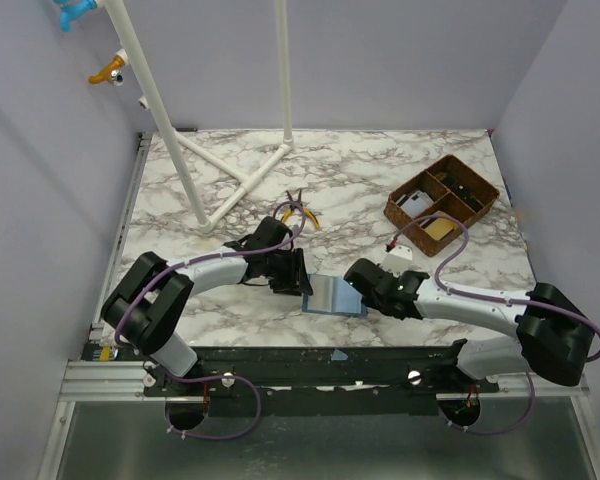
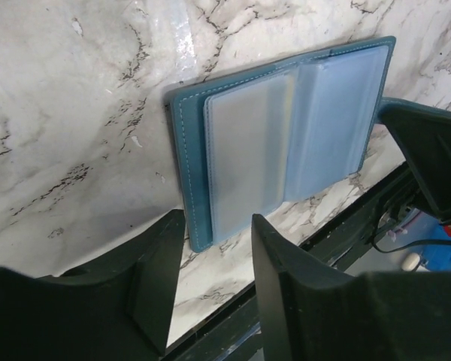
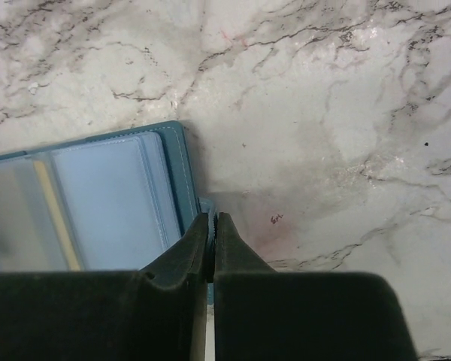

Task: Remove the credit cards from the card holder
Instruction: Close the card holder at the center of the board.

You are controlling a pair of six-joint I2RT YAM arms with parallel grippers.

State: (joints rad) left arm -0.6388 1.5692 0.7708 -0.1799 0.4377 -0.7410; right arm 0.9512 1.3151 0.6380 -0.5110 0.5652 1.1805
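The blue card holder (image 1: 335, 296) lies open on the marble near the table's front edge, between the two grippers. Its frosted pale-blue sleeves (image 2: 286, 143) face up, and a thin yellow edge (image 3: 56, 218) shows between them; no separate credit cards can be made out. My left gripper (image 2: 216, 222) sits at the holder's left end with its jaws apart, the holder's corner between them. My right gripper (image 3: 213, 218) is shut on the right edge of the card holder (image 3: 105, 195), a sliver of blue pinched between the tips.
A brown compartment tray (image 1: 442, 203) holding small items stands at the back right. A white pipe frame (image 1: 240, 180) rises at the back left, and yellow-handled pliers (image 1: 298, 212) lie behind the left arm. The black rail (image 1: 330, 360) runs just in front of the holder.
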